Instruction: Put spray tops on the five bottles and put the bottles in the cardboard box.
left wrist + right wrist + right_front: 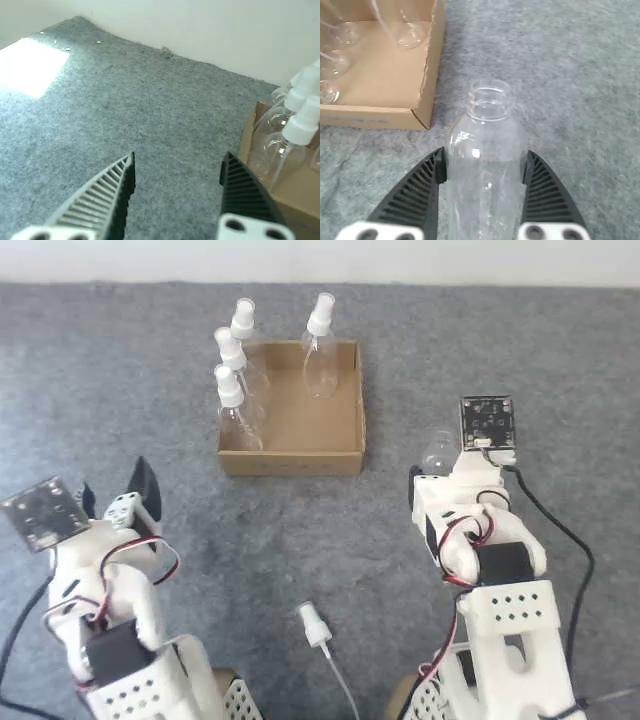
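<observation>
High view, left gripper [115,492]: we are holding it wide open and empty above the grey carpet [300,530], at the near left of the table.
Cardboard box [290,461]: it is sitting at the far middle, with four capped bottles [240,410] standing upright inside. Three are along its left wall and one is at its far right.
Spray top [313,623]: it is lying on its side on the carpet between our two arm bases, well apart from the box. Its head is toward the box and its thin dip tube is trailing toward the near edge.
Right gripper [484,155]: we are clamping its fingers on the body of the fifth bottle [487,185].
Fifth bottle, place: it is sitting just right of the box's near right corner, outside the box.
Fifth bottle, axis: its long axis is running along our fingers, with the open, uncapped neck pointing away from the wrist toward the far side of the table. We cannot tell whether its base is touching the carpet.
Step in hand, as we are judging it: readying this last bottle for its top.
Doing it well: we are thinking the right arm should hold the neck steady and tipped upward, squeezing lightly so the thin plastic is not buckling. The left gripper should take the top by its head, leaving the tube free to enter the neck first.
</observation>
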{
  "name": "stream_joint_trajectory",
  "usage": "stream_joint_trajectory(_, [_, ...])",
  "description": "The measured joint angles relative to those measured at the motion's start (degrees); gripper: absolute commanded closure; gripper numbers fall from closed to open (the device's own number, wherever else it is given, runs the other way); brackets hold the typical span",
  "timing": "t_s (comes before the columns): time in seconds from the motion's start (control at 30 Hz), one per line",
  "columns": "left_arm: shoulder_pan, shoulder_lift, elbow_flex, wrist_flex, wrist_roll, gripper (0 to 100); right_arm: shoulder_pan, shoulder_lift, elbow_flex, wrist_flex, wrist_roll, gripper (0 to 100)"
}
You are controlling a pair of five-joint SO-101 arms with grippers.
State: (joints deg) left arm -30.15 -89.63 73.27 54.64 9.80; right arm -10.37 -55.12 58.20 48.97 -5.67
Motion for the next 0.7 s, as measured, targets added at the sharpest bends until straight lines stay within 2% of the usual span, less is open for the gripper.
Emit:
stream_joint_trajectory(0.2, [4.0,0.0,-7.4,8.6,-5.5,74,0.2,0.0,0.0,0.0,0.0,92.2])
stream_joint_trajectory(0.5, [14.2,-0.6,-10.8,19.5,-16.1,74,0.1,0.0,0.0,0.0,0.0,92.2])
stream_joint_trajectory(0.7, [17.7,-0.6,-10.8,22.2,-22.5,74,0.1,0.0,0.0,0.0,0.0,92.2])
